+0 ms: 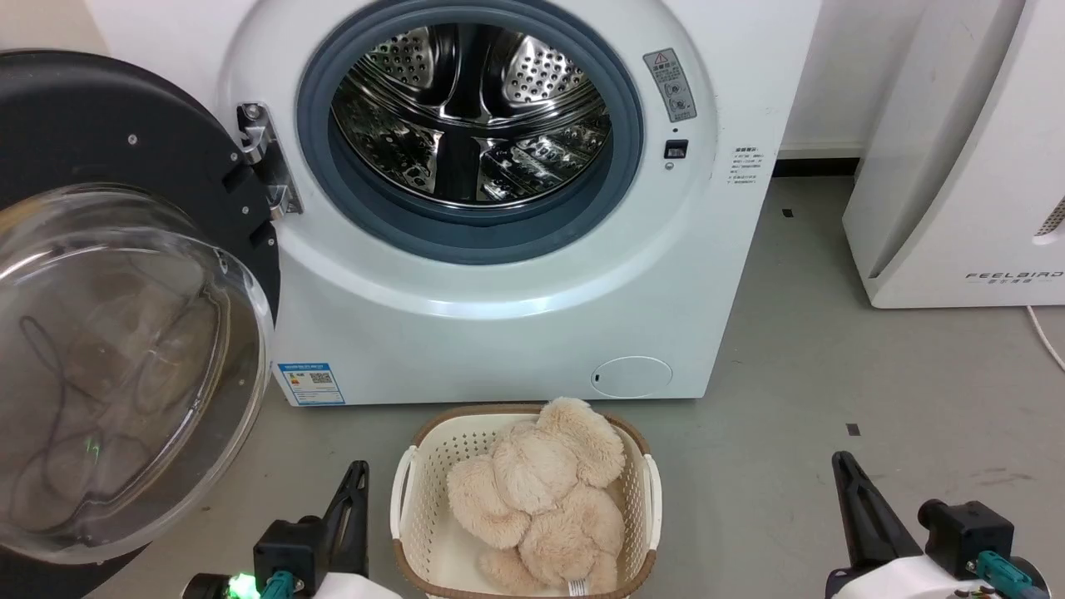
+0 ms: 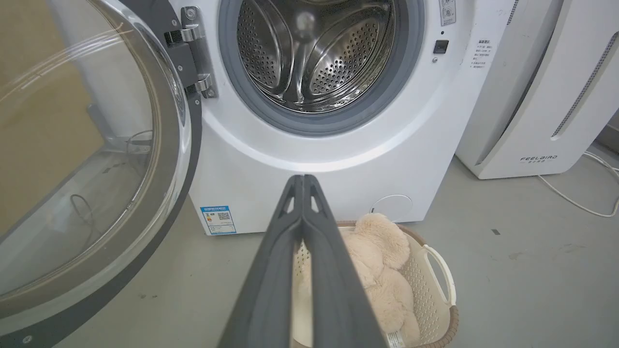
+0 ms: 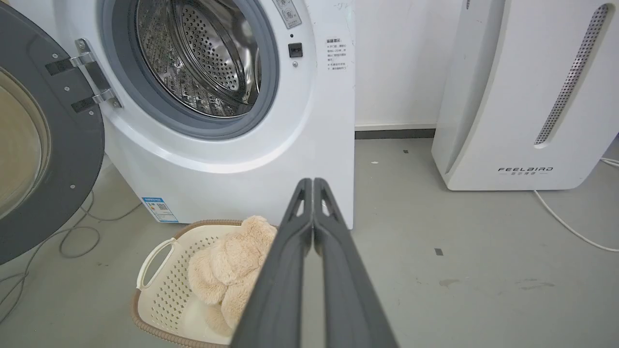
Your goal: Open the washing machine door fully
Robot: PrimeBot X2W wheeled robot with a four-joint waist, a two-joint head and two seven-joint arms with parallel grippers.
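A: Where are the grippers?

B: The left gripper (image 2: 302,180) and right gripper (image 3: 313,181) are both clenched on nothing, low beside the basket (image 1: 405,499), which holds 1 plush toy (image 1: 541,491).

A: And the door?

B: The washing machine door (image 1: 125,116) stands swung wide at the washing machine (image 1: 499,324)'s left, and the drum (image 1: 466,116) is empty. The opening looks done; at most it needs 1 outward nudge.

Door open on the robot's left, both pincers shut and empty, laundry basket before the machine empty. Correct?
No: the basket holds a beige plush toy, as the head view shows. The washing machine door is open on the left, and the left pincer and right pincer are shut and empty.
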